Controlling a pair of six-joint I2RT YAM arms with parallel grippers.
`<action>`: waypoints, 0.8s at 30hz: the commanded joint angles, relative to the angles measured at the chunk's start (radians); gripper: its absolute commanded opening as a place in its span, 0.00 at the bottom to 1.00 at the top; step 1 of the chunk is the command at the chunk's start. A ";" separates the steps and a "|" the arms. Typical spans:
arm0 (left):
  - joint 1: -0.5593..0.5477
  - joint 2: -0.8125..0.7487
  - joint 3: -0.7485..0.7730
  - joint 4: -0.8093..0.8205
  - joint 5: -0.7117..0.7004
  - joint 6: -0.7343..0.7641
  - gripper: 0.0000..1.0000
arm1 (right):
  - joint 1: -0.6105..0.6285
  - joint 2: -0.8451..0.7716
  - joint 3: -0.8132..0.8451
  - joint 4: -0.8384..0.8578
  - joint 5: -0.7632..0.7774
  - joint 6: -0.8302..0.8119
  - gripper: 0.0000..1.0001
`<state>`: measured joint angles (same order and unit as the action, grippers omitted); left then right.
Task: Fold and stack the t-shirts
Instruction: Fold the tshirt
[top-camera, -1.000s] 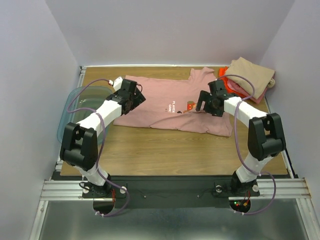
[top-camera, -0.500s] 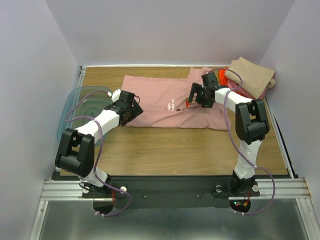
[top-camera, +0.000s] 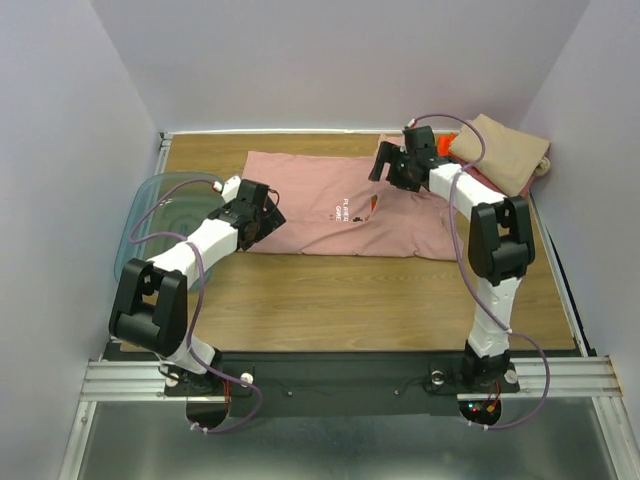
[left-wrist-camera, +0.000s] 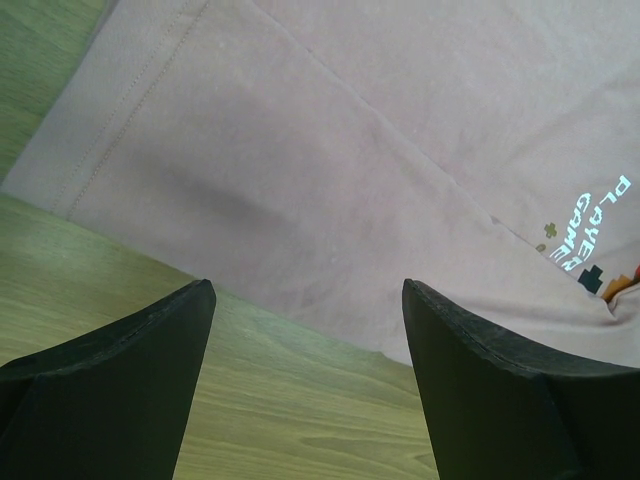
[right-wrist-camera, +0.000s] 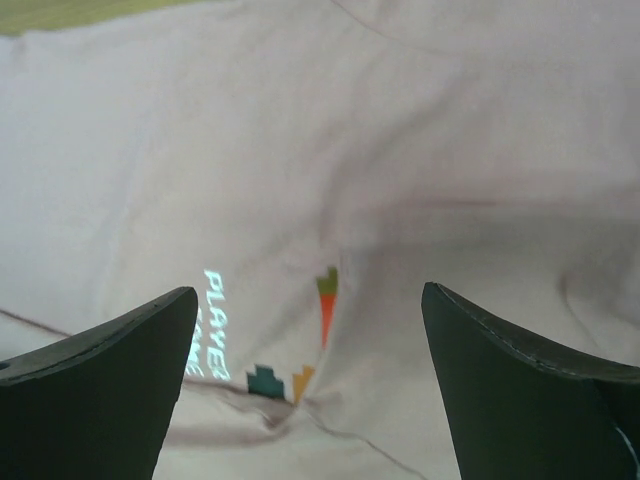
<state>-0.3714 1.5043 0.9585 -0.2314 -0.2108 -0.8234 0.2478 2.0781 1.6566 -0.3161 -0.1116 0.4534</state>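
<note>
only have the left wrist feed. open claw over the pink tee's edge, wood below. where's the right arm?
Observer: Right claw hangs open over the far side of the pink tee, near the collar.
Operator: anything folded?
Observer: Yes, a folded tan tee lies at the far right corner, on top of other folded ones.
Operator: where's the bin?
Observer: The clear teal bin sits off to the left of the pink tee, not touching it.

Four t-shirts (top-camera: 320, 205), one bin (top-camera: 148, 205)
</note>
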 joint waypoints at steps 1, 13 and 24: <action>0.000 0.005 0.069 0.012 -0.016 0.029 0.88 | -0.007 -0.243 -0.153 0.012 0.105 -0.025 1.00; 0.000 0.213 0.143 0.090 0.034 0.026 0.88 | -0.041 -0.512 -0.655 0.017 0.184 0.122 1.00; -0.001 0.218 -0.061 0.135 0.068 -0.059 0.87 | -0.114 -0.590 -0.914 0.034 0.211 0.143 1.00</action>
<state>-0.3710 1.7477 1.0142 -0.0727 -0.1822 -0.8341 0.1734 1.5528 0.8452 -0.2825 0.0711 0.5709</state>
